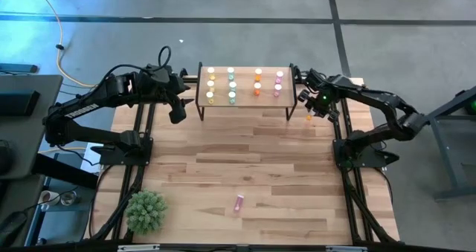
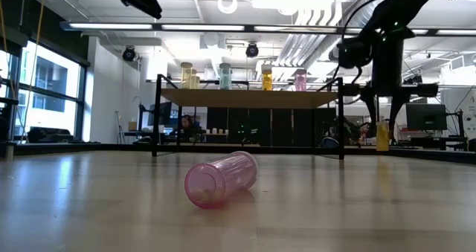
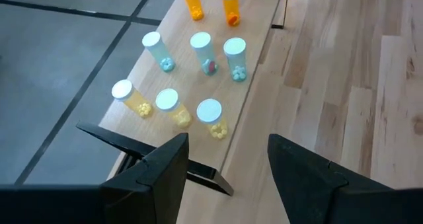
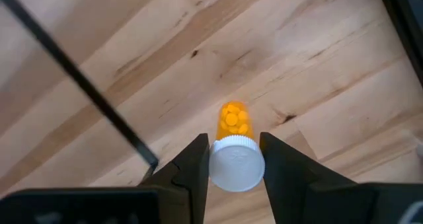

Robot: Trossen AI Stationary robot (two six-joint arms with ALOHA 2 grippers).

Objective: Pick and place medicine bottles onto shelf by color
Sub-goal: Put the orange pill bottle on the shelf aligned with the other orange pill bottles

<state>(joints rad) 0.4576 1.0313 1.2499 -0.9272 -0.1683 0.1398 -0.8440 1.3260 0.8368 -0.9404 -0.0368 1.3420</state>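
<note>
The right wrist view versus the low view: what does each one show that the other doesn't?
Only the right wrist view shows the right tool closed on an orange bottle's white cap. Only the low view shows the shelf with bottles on it and a pink bottle lying on the table. Both show the orange bottle held just above the wooden table.

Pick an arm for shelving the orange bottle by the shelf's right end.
Right. Its claw is already closed on the orange bottle, upright just above the table beside the shelf. The left claw is open and empty, at the shelf's far, yellow end.
</note>
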